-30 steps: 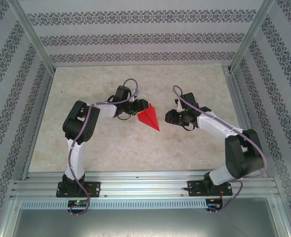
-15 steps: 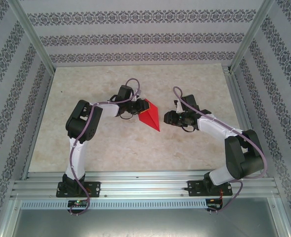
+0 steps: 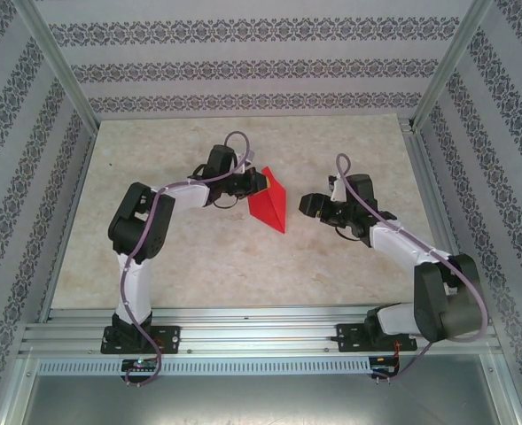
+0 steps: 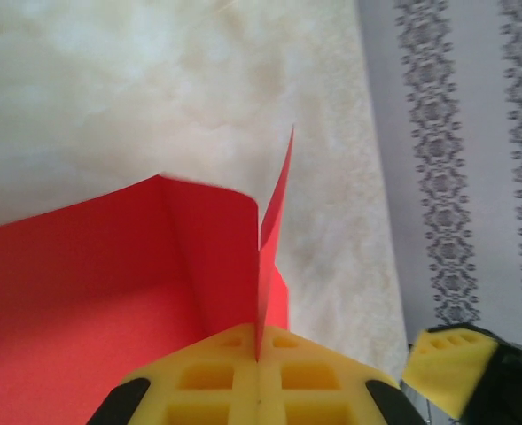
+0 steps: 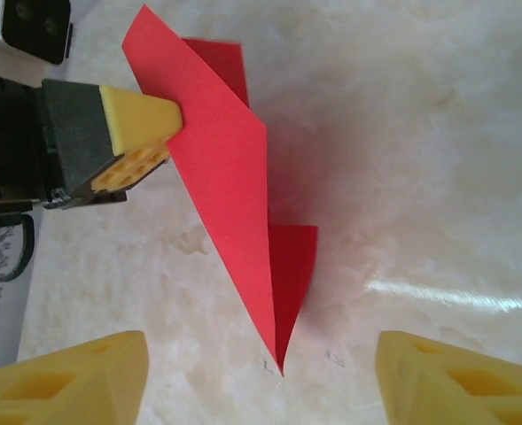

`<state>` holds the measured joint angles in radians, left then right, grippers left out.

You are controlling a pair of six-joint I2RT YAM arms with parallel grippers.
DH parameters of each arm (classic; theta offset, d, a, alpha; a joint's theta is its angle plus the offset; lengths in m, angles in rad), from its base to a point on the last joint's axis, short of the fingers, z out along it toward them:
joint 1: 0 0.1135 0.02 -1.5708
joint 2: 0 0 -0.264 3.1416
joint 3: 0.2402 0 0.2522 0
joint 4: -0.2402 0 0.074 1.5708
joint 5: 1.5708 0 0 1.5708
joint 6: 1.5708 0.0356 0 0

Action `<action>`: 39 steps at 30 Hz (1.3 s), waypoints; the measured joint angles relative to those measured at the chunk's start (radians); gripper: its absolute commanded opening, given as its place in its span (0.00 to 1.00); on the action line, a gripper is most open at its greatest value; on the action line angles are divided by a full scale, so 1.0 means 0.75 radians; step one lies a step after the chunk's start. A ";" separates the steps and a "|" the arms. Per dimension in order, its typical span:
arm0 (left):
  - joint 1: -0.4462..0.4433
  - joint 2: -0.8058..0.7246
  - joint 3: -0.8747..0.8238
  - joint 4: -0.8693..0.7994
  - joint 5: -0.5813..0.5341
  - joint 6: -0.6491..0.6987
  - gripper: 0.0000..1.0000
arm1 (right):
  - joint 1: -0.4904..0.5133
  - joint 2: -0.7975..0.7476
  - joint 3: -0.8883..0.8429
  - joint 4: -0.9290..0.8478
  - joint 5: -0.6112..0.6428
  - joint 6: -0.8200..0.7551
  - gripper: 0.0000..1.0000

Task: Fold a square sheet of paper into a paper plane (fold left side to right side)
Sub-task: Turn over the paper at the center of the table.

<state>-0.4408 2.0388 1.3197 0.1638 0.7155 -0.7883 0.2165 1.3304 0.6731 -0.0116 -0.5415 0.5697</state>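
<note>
Left claw (image 3: 252, 182) closed on the paper (image 3: 270, 207), right claw (image 3: 306, 204) open.
The folds under it we cannot see; it stands between the claws, and the right claw has backed off and opened.

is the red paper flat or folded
Folded: the paper is a pointed wedge with creased layers, one flap standing up, pinched between the left fingers.
</note>
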 measured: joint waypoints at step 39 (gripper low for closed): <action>0.076 -0.425 -0.104 0.258 0.201 -0.117 0.52 | 0.106 -0.063 -0.012 0.485 -0.272 0.247 0.00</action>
<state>-0.3840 1.7199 1.2415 0.3573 0.8661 -0.8761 0.2962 1.2831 0.6643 0.3523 -0.7452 0.7547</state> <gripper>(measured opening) 0.456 0.050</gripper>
